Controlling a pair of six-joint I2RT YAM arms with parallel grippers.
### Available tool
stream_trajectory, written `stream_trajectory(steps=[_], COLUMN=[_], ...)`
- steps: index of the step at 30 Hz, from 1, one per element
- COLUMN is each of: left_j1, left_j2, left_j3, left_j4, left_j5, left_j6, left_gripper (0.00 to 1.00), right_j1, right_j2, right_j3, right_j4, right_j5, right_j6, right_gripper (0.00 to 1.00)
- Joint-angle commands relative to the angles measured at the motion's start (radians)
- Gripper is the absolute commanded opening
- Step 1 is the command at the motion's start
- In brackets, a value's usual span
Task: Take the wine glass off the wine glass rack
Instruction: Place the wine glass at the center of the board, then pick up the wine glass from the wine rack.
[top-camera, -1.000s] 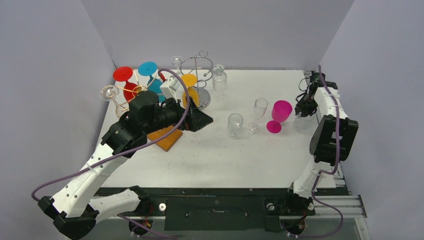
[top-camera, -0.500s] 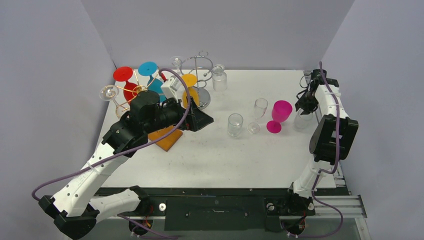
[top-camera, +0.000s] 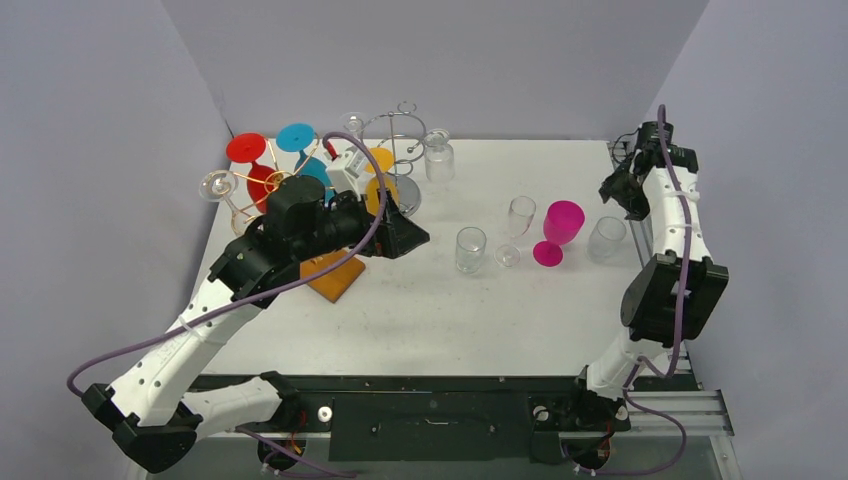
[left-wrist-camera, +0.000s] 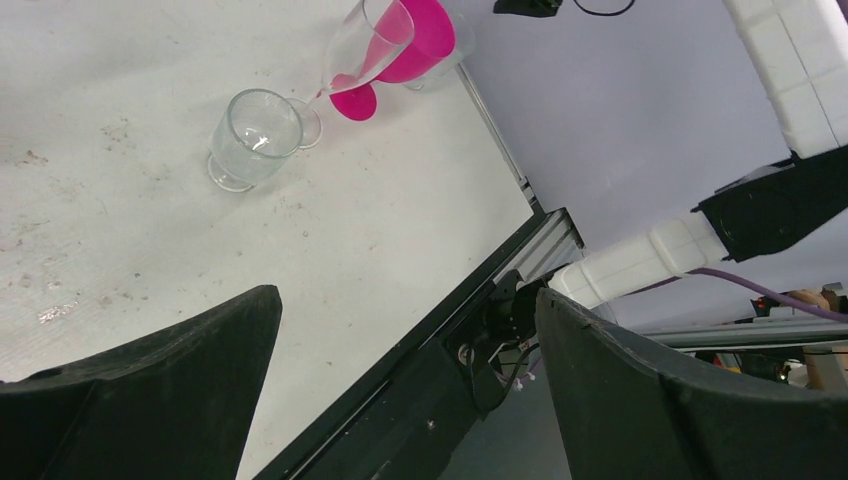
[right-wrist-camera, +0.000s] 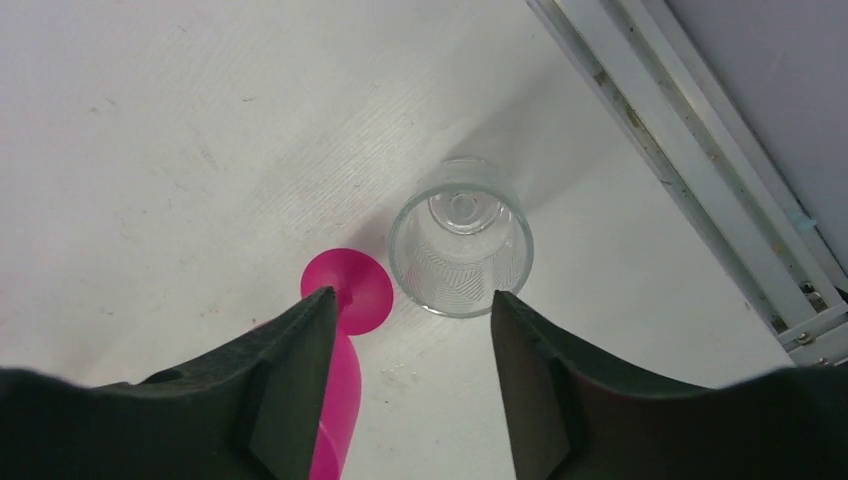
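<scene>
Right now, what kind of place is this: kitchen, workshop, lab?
Most likely a robotics lab test cell, not a kitchen. Blank grey walls box in a white table on an aluminium frame, with a left arm and a right arm bolted at its near edge.

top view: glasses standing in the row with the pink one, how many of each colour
clear: 3 (tumbler, flute, short glass)
pink: 1 (goblet)
total: 4
</scene>
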Motion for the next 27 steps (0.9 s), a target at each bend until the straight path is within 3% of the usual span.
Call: stream_trajectory(steps=[1,7,12,19,24,27], left_j1=[0.000,0.008,0.053,0.314,0.565,0.658], left_j2=[0.003,0.012,0.017,0.025,0.038,0.040], left_j3=[0.093,0.203,0.357,0.521,0.589,0.576], left_j4=[-0.009,-0.091,-0.245,-0.456,-0.531,-0.534], left_j5=[-0.025,-0.114,-0.283,-0.406,-0.356,-0.312], left_j6=[0.027,0.045,0.065,0.089,0.085,0.065], left_gripper=[0.96,0.96,0.96,0.96,0.98,0.99], right_j1=[0.006,0.046,0.136,0.313,0.439,0.498], right_j2=[-0.140,-0.258,-0.340,-0.427,-0.465,-0.471], right_j3=[0.067,0.075,0.068,-0.030,-0.113,-0.143], right_j4=[-0.019,0.008,0.053,0.176,0.268,0.283], right_j5=[0.061,0.026,-0.008,-0.102,-0.158,-0.178], right_j6=[-0.009,0.007,0.033,0.086,0.110,0.109], right_gripper=[0.57,0.66,0.70,0.72,0.72,0.72])
